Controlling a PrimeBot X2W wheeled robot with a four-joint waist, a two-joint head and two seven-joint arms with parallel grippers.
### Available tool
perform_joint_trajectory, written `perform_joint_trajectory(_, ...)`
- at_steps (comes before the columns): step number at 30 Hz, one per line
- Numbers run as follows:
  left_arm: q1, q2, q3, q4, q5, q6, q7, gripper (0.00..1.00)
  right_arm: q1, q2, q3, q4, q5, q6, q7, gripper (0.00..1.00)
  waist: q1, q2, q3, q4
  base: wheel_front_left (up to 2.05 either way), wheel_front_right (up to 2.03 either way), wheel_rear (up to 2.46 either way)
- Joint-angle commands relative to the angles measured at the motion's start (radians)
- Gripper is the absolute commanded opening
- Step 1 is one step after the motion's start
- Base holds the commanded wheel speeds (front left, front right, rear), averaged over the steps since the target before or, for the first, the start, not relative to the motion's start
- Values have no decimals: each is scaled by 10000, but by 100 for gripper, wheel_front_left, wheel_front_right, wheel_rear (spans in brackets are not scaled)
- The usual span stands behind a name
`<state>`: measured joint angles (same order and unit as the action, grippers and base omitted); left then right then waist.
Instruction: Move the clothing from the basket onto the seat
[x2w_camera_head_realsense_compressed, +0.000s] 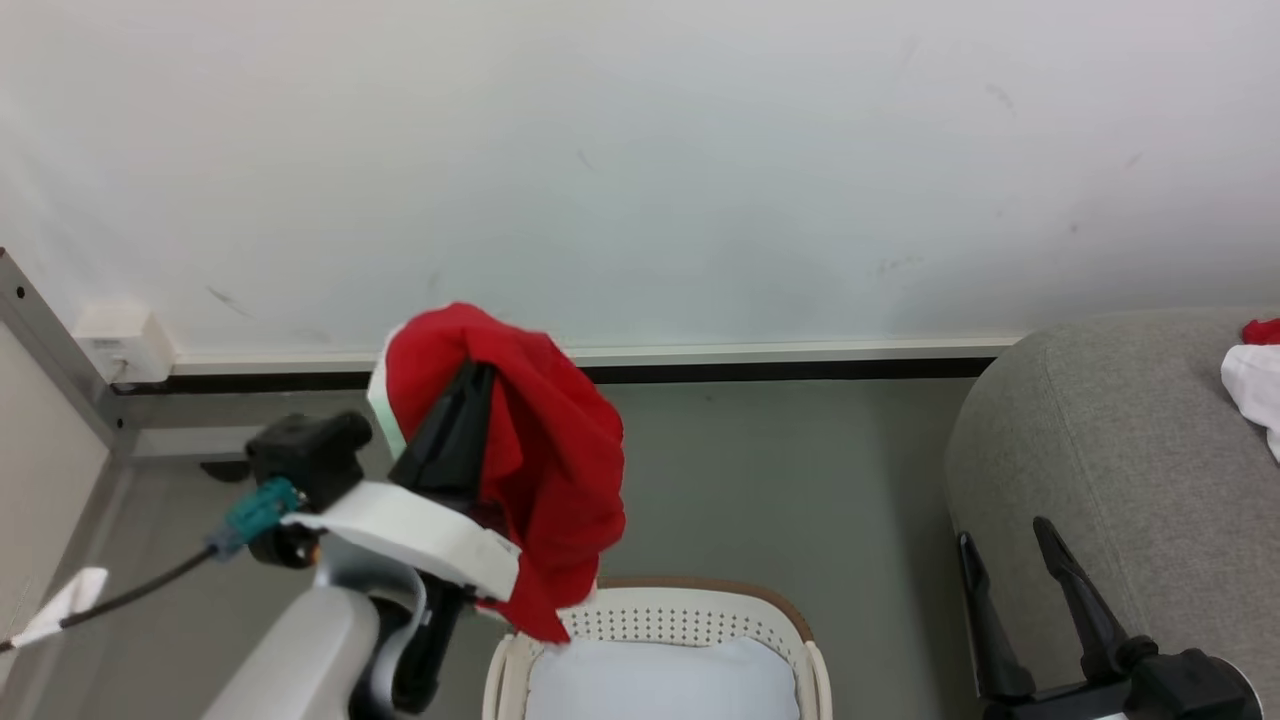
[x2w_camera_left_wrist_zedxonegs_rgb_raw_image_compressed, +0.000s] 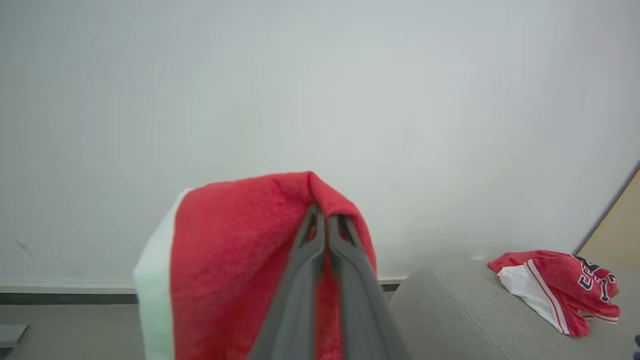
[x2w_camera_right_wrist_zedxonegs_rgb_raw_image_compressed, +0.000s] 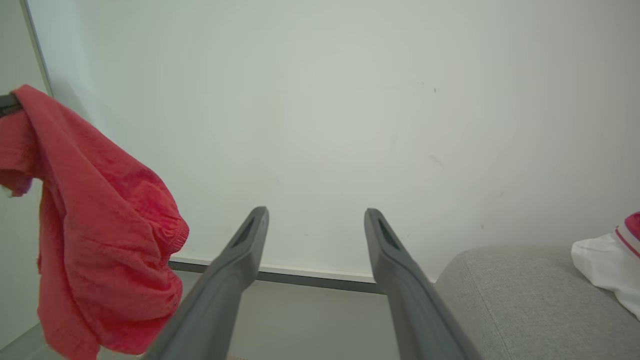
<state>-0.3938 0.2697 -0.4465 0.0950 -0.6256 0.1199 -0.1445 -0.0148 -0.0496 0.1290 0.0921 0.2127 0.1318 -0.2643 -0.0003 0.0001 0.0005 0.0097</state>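
My left gripper (x2w_camera_head_realsense_compressed: 478, 372) is shut on a plain red garment (x2w_camera_head_realsense_compressed: 545, 450) with a white edge, held up high above the basket (x2w_camera_head_realsense_compressed: 780, 615); the cloth drapes over the fingertips (x2w_camera_left_wrist_zedxonegs_rgb_raw_image_compressed: 325, 220) and hangs down on both sides, also seen as the red garment (x2w_camera_right_wrist_zedxonegs_rgb_raw_image_compressed: 95, 225) at the left of the right wrist view. The cream basket with a brown rim stands on the floor below, a pale lining inside. A red jersey (x2w_camera_left_wrist_zedxonegs_rgb_raw_image_compressed: 560, 287) with white trim and lettering lies on the grey seat (x2w_camera_head_realsense_compressed: 1100, 450) at the right. My right gripper (x2w_camera_head_realsense_compressed: 1005, 535) stands open beside the seat, holding nothing.
A white wall with a pale skirting board (x2w_camera_head_realsense_compressed: 780, 352) runs behind everything. A white wall socket box (x2w_camera_head_realsense_compressed: 120, 345) sits at the left beside a grey metal frame post (x2w_camera_head_realsense_compressed: 50, 340). Grey floor (x2w_camera_head_realsense_compressed: 780, 480) lies between basket and seat.
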Motion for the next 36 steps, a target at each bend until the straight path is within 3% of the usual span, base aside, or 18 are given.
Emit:
perform_joint_trajectory(1, -228, 206, 92, -355, 108, 58, 161, 0, 148, -15, 82, 23, 87, -24, -1, 100, 3, -1, -60, -41, 0, 0, 0)
perform_joint_trajectory(6, -894, 672, 365, -1541, 256, 270, 766, 0, 106, -14, 395, 131, 169, -22, -1, 100, 3, -1, -181, -97, 0, 0, 0)
perform_joint_trajectory(14, -1400, 996, 576, -2263, 350, 550, 1262, 0, -25, -15, 1114, 107, 217, -24, -1, 100, 3, -1, -218, -226, 0, 0, 0)
perform_joint_trajectory(26, -1080, 796, 261, -2815, 335, 730, 1434, 0, -1113, -24, 3763, -790, 191, -24, -1, 100, 3, -1, -285, -263, 0, 0, 0)
perform_joint_trajectory(36, -1267, 513, -166, -2680, 354, 614, 1447, 0, -3628, -23, 5257, 635, 696, -24, -1, 100, 3, -1, -250, -156, 0, 0, 0)
